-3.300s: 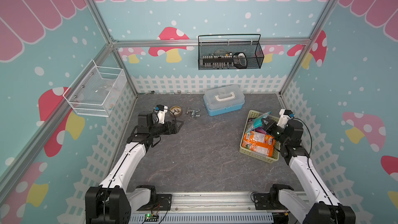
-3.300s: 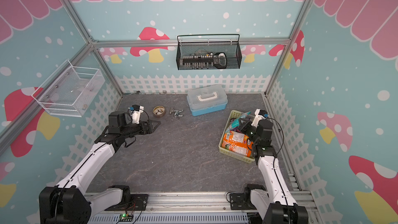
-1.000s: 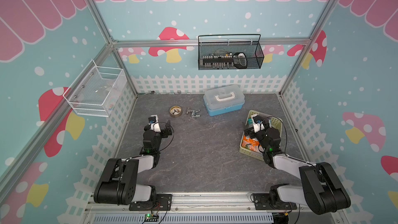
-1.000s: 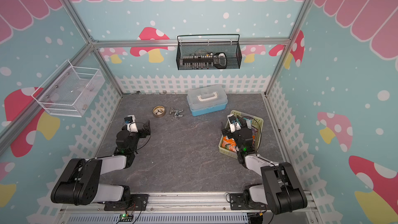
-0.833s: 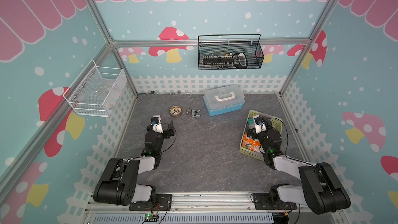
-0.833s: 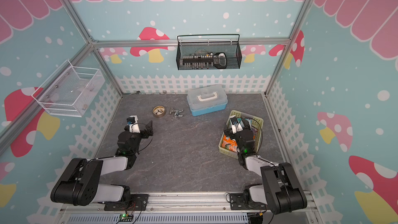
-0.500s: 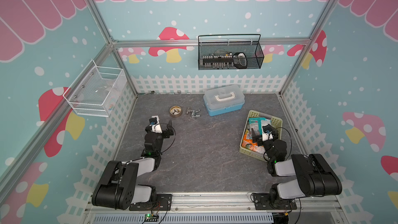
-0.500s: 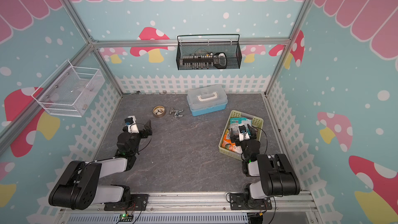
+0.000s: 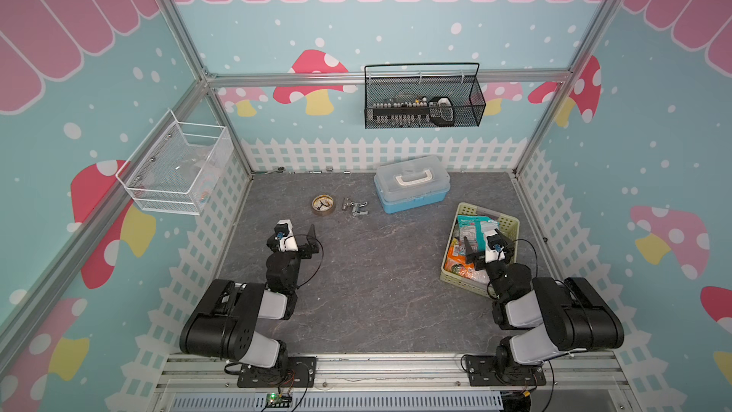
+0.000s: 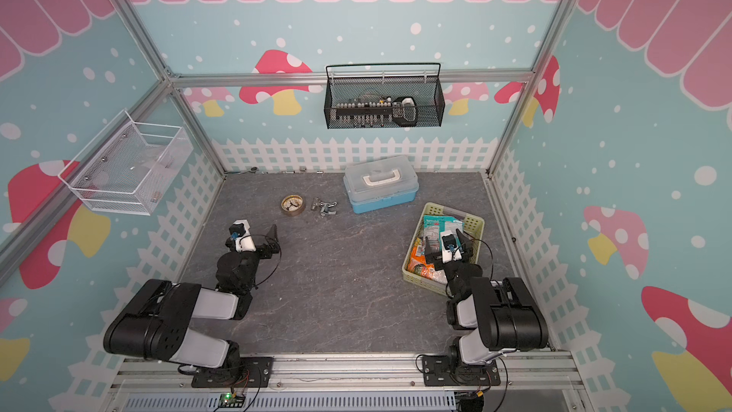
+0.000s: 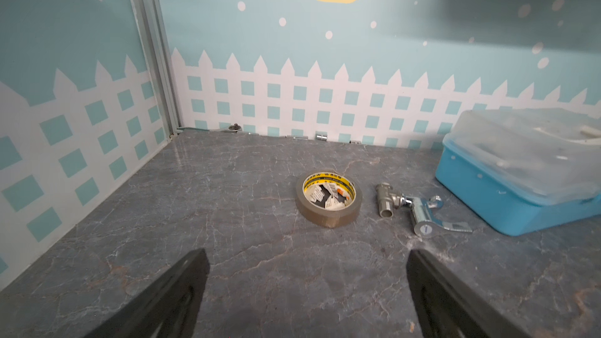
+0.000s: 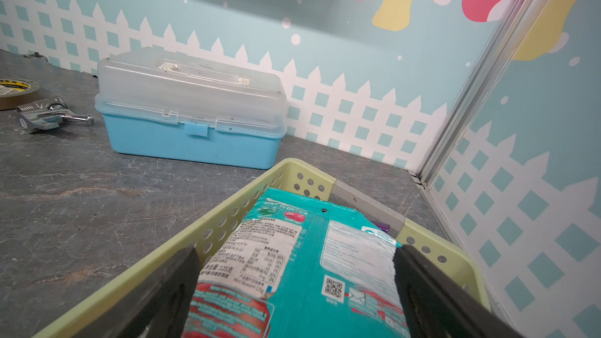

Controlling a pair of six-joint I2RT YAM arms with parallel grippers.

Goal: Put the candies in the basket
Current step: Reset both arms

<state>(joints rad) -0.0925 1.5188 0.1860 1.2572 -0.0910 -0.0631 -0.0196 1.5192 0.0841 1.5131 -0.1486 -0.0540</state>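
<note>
- Looks like the closing step, going by the bare table (image 9: 376, 271): parking both arms and checking for strays.
- To do it well, scan around the tape (image 11: 328, 201), valve (image 11: 419, 211) and box (image 12: 192, 118) for a missed bag. Finding none in the wrist views or in both top views.
- Fold in slowly and lift clear of the basket (image 12: 294, 170) rim, so as not to snag or drag it.
- Avoid brushing the teal bag (image 12: 312, 248), which tops the pile and leans toward the far wall. Could slide out if nudged.
- Left gripper (image 11: 305, 256): spread wide, empty, low over bare table.
- Right gripper (image 12: 294, 251): also spread wide, pinching nothing, poised over the basket's near end.
- Candies: all inside the basket as far as can be seen, directly beneath and ahead of the right gripper.
- Teal bag: framed between that gripper's fingers in the wrist view, apparently below them. Cannot tell for certain whether touched.
- Orange bags (image 9: 455, 259): under the teal one, below and slightly left of the right gripper. Purple sliver (image 12: 380, 225) further ahead, by the far wall.
- From the left gripper: basket well apart, off to the right across the table.
</note>
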